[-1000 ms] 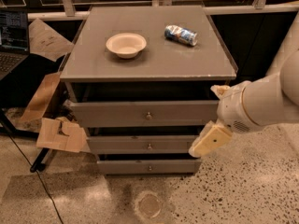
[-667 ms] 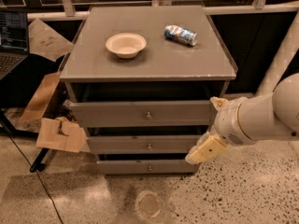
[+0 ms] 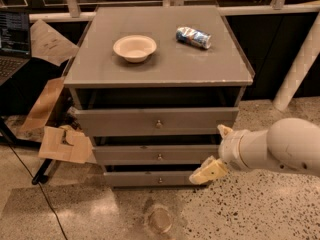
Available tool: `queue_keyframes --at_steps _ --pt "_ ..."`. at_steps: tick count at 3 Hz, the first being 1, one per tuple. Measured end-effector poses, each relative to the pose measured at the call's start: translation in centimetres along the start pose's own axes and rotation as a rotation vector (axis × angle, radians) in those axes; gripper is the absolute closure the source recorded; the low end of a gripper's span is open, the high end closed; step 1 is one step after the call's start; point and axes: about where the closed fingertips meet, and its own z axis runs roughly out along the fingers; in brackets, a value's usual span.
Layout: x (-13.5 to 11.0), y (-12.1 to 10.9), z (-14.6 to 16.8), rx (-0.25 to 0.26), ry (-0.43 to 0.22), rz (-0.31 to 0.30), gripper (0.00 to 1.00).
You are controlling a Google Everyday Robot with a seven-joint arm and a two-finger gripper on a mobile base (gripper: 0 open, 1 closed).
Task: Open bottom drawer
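Seemingly the approach step: the gripper [image 3: 215, 152] hangs, fingers apart and empty, by the right end of the bottom drawer [image 3: 135, 179], which sits shut, lowest in the cabinet [image 3: 165, 64]. Next it must reach left and close on the knob [image 3: 160, 180].

We see a speckled terrazzo floor [image 3: 260, 209] with a pale sheen at its lower left. A grey cabinet [image 3: 165, 64] stands on it, in front of dark panels [image 3: 270, 49] crossed by a white rail [image 3: 50, 16]. A white post [image 3: 300, 69] slants at the right. A laptop [image 3: 12, 39] and cardboard scraps [image 3: 65, 144] lie at the left. The gripper [image 3: 216, 151] hangs, fingers apart, by the cabinet's lower right front.
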Motion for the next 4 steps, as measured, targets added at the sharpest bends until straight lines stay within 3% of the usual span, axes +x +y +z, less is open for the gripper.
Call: queue_keyframes --at_steps 1,2,4 --pt "3.02 -0.02 4.78 -0.036 0.017 0.052 0.00" --pt "3.50 0.16 5.58 -0.048 0.018 0.061 0.17" --pt "3.50 0.16 5.58 -0.048 0.018 0.061 0.65"
